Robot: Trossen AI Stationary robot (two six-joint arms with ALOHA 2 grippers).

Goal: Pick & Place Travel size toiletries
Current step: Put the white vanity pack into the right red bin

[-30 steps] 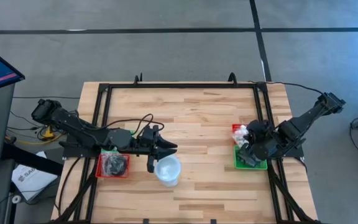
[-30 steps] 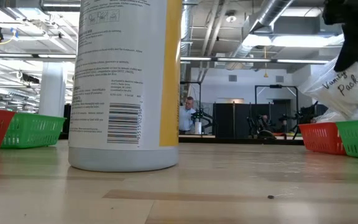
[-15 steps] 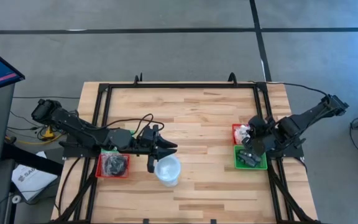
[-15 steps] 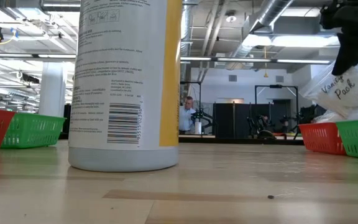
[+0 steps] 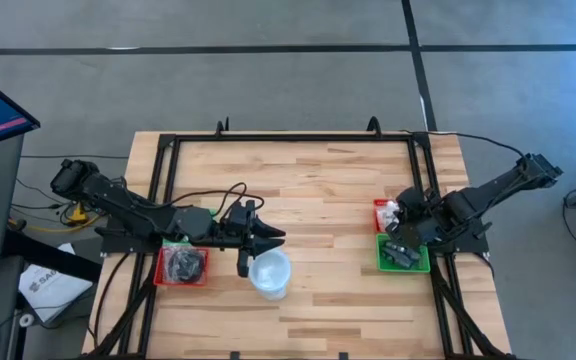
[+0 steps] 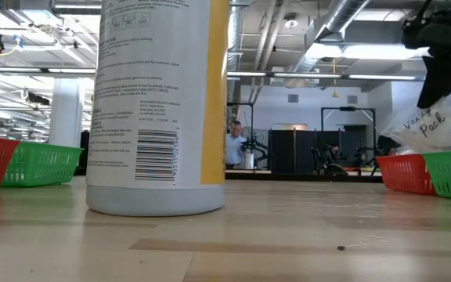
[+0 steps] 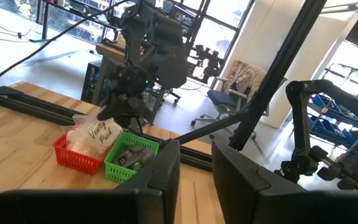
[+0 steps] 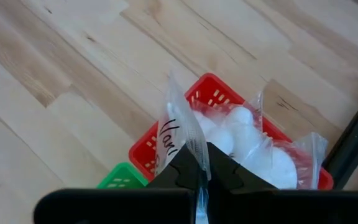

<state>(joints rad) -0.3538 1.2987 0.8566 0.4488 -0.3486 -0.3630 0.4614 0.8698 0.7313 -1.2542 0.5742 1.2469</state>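
A big white bottle (image 6: 156,106) with a yellow stripe and a barcode stood upright on the wooden surface (image 5: 318,190), very close to the low camera. From above, its round white top (image 5: 269,273) sat just beside the left end effector (image 5: 265,238). The left end effector hung high over the surface with a small gap between its fingers (image 7: 160,180), and it held nothing. Next to that arm sat a red tray (image 5: 182,266) full of dark pieces (image 5: 184,263).

Farther off, on the other side of the surface, a red basket (image 8: 211,96) and a green basket (image 5: 402,255) stood touching each other. Dark oblong pieces (image 7: 131,154) lay in the green one. White round pieces in clear wrappers (image 8: 244,134) filled the red one. The right end effector (image 8: 201,163) was clenched on the top of a clear bag (image 6: 435,125) with writing on it. The bag hung just over the red basket.

Far behind, a person (image 6: 232,145) stood in the room.
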